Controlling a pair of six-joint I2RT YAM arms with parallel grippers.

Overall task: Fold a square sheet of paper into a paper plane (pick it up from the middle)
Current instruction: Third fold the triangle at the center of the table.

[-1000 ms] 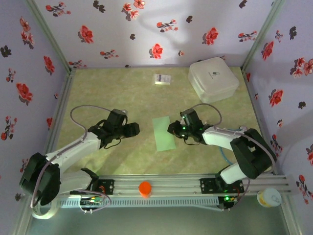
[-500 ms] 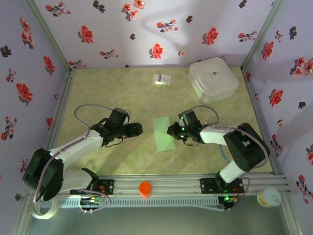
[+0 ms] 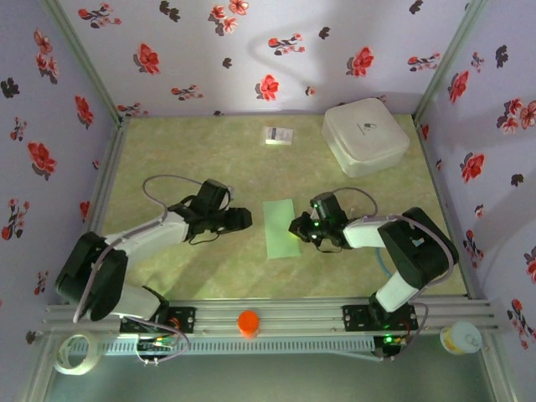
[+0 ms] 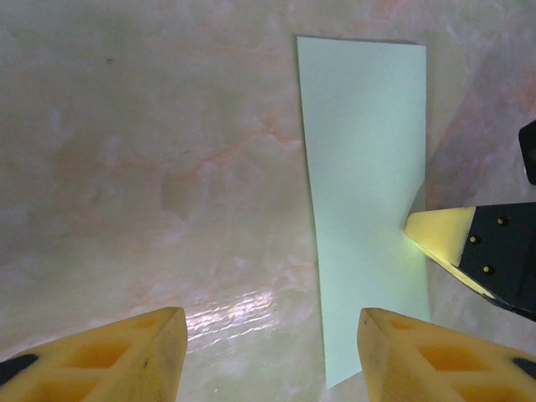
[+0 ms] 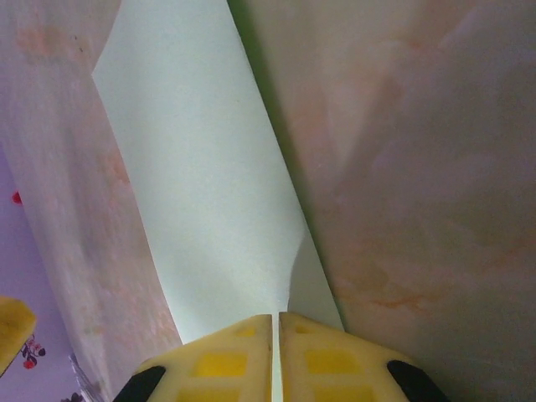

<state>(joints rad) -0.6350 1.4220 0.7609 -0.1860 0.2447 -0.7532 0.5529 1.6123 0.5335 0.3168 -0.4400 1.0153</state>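
Observation:
The square sheet of paper is pale mint green and lies mid-table as a long narrow rectangle, not a pointed paper plane. My right gripper is low at its right long edge. In the right wrist view the gripper is shut on that edge, and the paper lifts slightly there. My left gripper hovers just left of the sheet. In the left wrist view it is open, over bare table beside the paper. A right fingertip touches the paper's far edge.
A white rounded box stands at the back right, and a small white printed card lies at the back centre. An orange knob sits on the front rail. Flowered walls close in the left, right and back sides.
My left gripper has moved right towards the paper and its jaws have narrowed a little. My right gripper has closed on the paper's right edge, and the sheet has shifted slightly.

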